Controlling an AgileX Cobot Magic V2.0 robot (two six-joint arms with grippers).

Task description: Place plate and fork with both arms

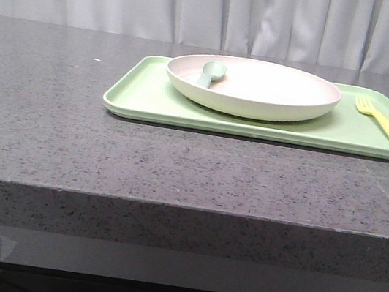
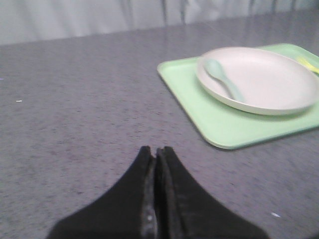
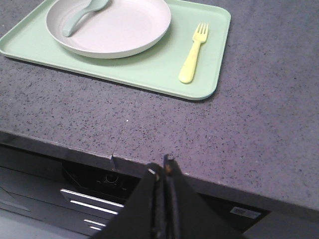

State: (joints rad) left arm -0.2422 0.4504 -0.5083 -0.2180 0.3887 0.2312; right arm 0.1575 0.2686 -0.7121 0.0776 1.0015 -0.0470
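Plate (image 1: 262,90) seated on tray (image 1: 150,98), occupying the tray's left and middle portion, upright and level, rim clear of the tray's raised edge on all visible sides. Pale pinkish-cream, matte, shallow. Spoon (image 1: 210,73) lying inside plate near its left rim, bowl end toward the far side, handle toward the near side; grey-green in colour.

Fork (image 1: 386,125) lying flat on tray to the right of plate, near the tray's right edge, apart from plate. Tines toward the far edge of the table, handle toward the near edge and angled slightly rightward. Pale yellow.

Tray resting flat on table (image 1: 49,130), set toward the far side and right of centre; right end cut off by the front view's frame. Light green, rectangular, rounded corners. Table surface dark speckled grey; pale curtain (image 1: 202,6) behind.

Left gripper (image 2: 156,152) over bare table well to the left of tray, fingers pressed together, nothing between them. Right gripper (image 3: 162,172) at the table's near edge, well short of tray, fingers likewise together and empty. Neither seen in the front view. No contact with plate, fork or tray.
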